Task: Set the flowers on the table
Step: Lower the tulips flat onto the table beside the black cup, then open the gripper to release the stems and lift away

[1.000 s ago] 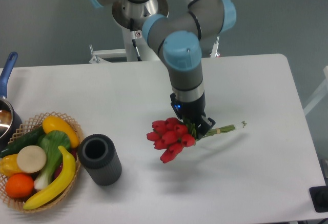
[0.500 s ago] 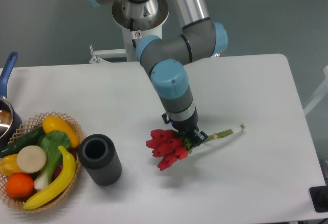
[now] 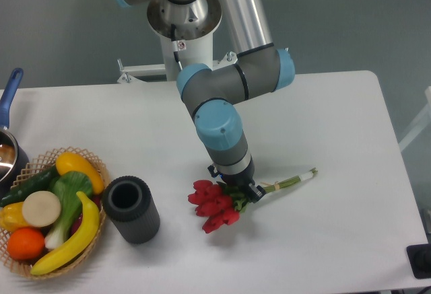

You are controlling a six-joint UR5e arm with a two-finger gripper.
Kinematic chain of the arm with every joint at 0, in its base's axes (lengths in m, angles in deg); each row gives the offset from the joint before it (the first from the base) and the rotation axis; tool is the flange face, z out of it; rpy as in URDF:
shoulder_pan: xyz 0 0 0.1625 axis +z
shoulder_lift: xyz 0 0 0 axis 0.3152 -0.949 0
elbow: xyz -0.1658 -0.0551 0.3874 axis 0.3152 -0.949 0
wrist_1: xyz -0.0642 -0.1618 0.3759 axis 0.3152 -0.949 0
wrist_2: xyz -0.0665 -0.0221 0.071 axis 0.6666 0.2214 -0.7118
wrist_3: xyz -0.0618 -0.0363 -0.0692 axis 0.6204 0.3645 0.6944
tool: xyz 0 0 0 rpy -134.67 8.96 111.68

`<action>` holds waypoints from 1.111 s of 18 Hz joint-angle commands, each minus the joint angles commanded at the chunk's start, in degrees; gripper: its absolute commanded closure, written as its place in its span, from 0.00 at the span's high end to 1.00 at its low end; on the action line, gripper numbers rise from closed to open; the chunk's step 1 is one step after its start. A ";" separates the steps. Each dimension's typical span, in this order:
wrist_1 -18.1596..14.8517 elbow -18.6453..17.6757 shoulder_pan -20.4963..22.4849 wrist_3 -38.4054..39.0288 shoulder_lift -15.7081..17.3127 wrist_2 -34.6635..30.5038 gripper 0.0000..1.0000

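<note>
One tool (image 3: 244,190) clamped on the flowers (image 3: 219,203) at the stems | red heads low over the white surface (image 3: 337,139), contact unclear | stems point right | dark cylinder (image 3: 130,209) left

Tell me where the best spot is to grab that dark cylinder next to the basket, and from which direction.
Probably from straight above, jaws spanning the upper wall of the dark cylinder. It stands upright with its open mouth facing up and bare table on its right. The wicker basket crowds its left, so side approaches look tighter.
</note>
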 joint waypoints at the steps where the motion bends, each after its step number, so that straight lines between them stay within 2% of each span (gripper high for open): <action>1: 0.00 0.00 0.00 0.00 -0.26 0.00 0.45; 10: -0.09 0.52 -0.53 0.00 -0.79 0.17 0.47; 11: -0.09 0.70 -0.53 -0.09 -0.53 0.35 0.58; 12: -0.09 1.14 -0.35 -0.61 -0.09 0.44 0.82; 13: 0.17 1.32 0.00 -0.70 0.26 0.87 1.00; 15: 0.79 1.23 0.96 -0.44 1.75 4.89 1.00; 17: 0.79 0.97 2.80 -0.27 3.15 12.62 1.00; 20: 0.70 1.32 5.53 0.35 7.80 19.49 1.00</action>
